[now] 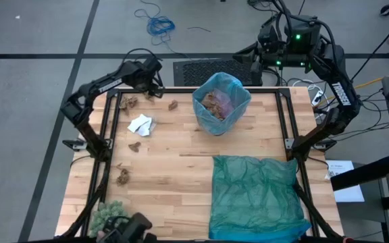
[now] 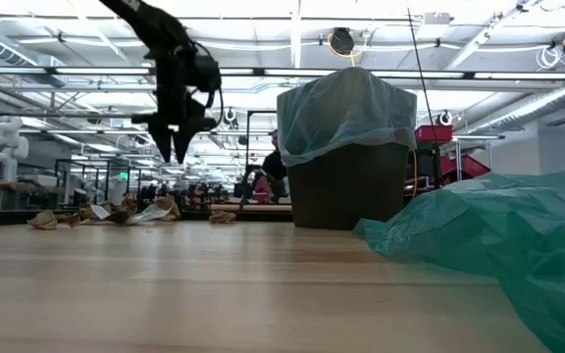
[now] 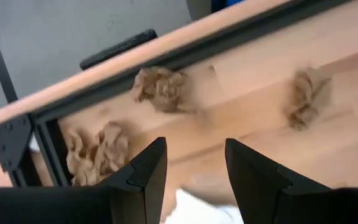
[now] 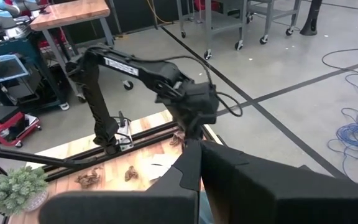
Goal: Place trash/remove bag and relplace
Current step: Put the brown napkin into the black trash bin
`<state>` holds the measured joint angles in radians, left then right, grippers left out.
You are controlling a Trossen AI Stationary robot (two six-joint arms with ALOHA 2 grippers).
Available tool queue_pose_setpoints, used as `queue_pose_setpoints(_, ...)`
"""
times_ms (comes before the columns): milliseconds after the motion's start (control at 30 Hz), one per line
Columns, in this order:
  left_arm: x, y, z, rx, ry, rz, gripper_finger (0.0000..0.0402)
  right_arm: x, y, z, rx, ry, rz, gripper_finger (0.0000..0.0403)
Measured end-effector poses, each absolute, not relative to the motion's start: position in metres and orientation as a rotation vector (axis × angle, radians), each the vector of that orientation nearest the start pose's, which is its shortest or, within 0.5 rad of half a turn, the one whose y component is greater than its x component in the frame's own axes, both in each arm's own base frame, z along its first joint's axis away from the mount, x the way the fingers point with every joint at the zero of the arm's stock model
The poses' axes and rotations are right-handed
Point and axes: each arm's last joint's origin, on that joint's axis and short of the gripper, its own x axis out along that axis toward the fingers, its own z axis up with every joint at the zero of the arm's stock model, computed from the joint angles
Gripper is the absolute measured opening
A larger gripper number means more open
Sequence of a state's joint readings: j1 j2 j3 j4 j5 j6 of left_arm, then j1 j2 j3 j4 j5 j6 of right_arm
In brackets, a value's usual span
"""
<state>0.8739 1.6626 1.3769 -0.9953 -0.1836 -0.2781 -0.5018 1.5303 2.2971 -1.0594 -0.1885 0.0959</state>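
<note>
Trash split two ways: brown and pink wads (image 1: 215,103) sat inside bin lined with blue bag (image 1: 237,86) at table's far middle; more brown lumps (image 3: 161,88) and white scrap (image 1: 140,124) lay scattered along far left edge of wooden table (image 1: 174,175). My left claw (image 3: 194,165) hung above those lumps, fingers parted, holding nothing. My right claw (image 4: 199,163) waited past far right corner, pinched shut, empty. Teal bag (image 1: 255,196) sprawled near right; green spiky ball (image 1: 107,214) at near left corner.

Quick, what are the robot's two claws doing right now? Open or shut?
Left gripper: open, empty, above brown paper wads.
Right gripper: shut, holding nothing.
</note>
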Motion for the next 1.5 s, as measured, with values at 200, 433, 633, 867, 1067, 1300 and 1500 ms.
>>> queue_pose_setpoints(200,0.2,0.279,0.236,-0.676,1.166,1.099,0.016,0.21,-0.109,0.553,0.218,0.258,-0.328,0.0)
queue_pose_setpoints(433,0.192,0.301,0.206,-0.769,1.201,1.086,0.016,0.21,-0.108,0.553,0.259,0.252,-0.307,0.0)
queue_pose_setpoints(633,0.192,0.303,0.202,-0.745,1.217,1.089,0.016,0.211,-0.105,0.553,0.269,0.252,-0.294,0.0)
queue_pose_setpoints(867,0.192,0.305,0.203,-0.698,1.219,1.105,0.016,0.211,-0.105,0.553,0.269,0.252,-0.294,0.0)
queue_pose_setpoints(1067,0.199,0.3,0.203,-0.685,1.234,1.084,0.0147,0.211,-0.105,0.553,0.267,0.253,-0.294,0.0)
queue_pose_setpoints(1300,0.214,0.286,0.214,-0.76,1.139,1.084,0.0124,0.211,-0.105,0.553,0.247,0.256,-0.291,0.0)
queue_pose_setpoints(1500,0.218,0.285,0.217,-0.83,1.057,1.145,0.0122,0.211,-0.105,0.553,0.229,0.258,-0.289,0.0)
